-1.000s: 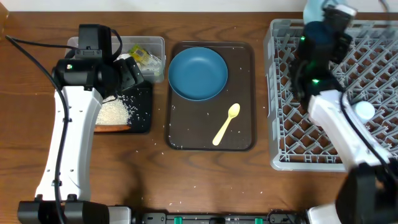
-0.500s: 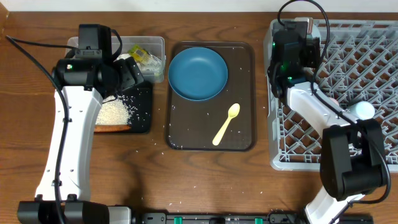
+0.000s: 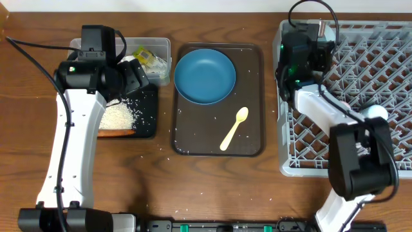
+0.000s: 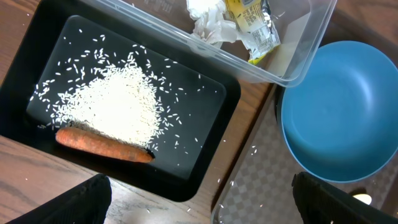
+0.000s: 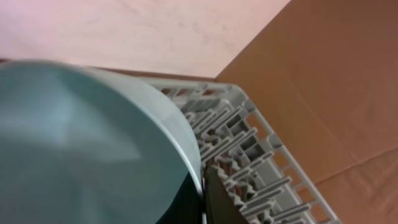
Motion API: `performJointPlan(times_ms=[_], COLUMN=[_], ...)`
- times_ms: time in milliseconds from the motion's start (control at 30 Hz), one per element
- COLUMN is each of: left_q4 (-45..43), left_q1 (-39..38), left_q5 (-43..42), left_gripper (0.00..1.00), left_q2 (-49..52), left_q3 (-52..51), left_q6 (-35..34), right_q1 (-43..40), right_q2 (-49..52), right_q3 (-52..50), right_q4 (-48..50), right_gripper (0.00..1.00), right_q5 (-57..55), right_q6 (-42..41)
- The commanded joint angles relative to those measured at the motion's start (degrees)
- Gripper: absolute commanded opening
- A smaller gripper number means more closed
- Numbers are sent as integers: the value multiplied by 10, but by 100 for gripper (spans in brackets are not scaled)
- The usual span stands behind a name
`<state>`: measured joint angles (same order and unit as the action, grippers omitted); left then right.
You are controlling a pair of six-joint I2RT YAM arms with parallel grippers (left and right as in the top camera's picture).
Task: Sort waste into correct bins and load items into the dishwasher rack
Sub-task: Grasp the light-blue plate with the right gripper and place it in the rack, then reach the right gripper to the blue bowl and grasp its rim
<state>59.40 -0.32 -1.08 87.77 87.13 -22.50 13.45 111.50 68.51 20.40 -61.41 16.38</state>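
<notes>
Loading step: my right gripper (image 3: 302, 48) clasps the light blue cup (image 5: 81, 143) over the dishwasher rack (image 5: 249, 146), near its corner; next, lower it in, then release; my left gripper (image 4: 214, 202) hangs wide.

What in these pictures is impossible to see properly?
Right gripper, open or shut: the light blue cup covers part of the right wrist view; overhead, the right arm covers it.
Clear tub: left part under the left arm, overhead.
Dishwasher rack: right side cut off by the overhead frame's edge.
</notes>
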Motion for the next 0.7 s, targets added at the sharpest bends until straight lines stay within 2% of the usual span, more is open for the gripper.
performJointPlan(times_ms=[0,133,300,667], left_q4=[1,1,1,1], left_q1=[3,3,3,3], left_q5=[9,9,9,9], left_gripper=[96,96,96,96], left_q2=[3,3,3,3], left_q3=[1,1,1,1], left_q6=[1,1,1,1], right_q1=[-4,-3,-4,42], right_q2=[37,60,63,63], right_q3=[1,1,1,1], right_q4=[38,125,170,145], right_gripper=[1,1,1,2], right_q5=[-21,-31,-42,-54], right_q6=[49,117,151,156])
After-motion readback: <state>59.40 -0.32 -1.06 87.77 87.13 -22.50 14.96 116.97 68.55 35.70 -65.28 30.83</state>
